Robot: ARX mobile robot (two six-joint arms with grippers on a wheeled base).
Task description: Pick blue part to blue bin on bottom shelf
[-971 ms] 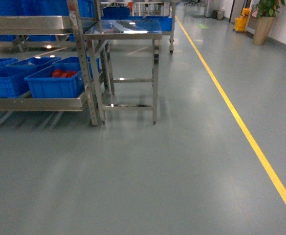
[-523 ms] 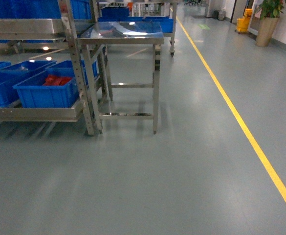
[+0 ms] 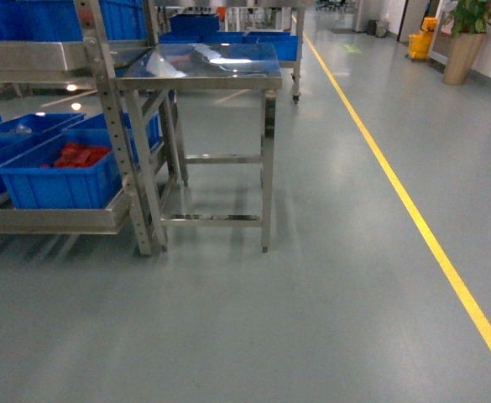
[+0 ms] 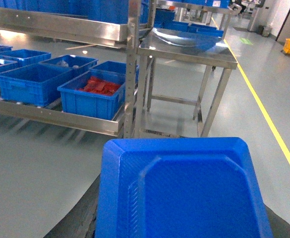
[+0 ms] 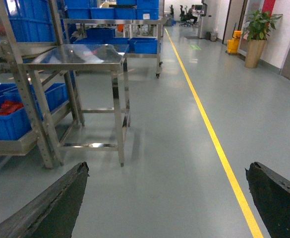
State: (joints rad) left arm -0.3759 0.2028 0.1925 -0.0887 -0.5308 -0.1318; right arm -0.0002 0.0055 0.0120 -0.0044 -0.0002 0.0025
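While the bottom shelf (image 3: 52, 220) lies far left, the base should be steered past the table (image 3: 203, 67) and squared to the blue bin (image 4: 28, 82) beside the red-packet crate (image 4: 92, 94). A blue part can be made out. The right tool (image 5: 167, 168) is spread apart, and the left tool is holding a blue bin.

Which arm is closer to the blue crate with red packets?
Probably the left: its camera sees the crate ahead-left, fairly near. From the right gripper, it sits farther off at the left edge.
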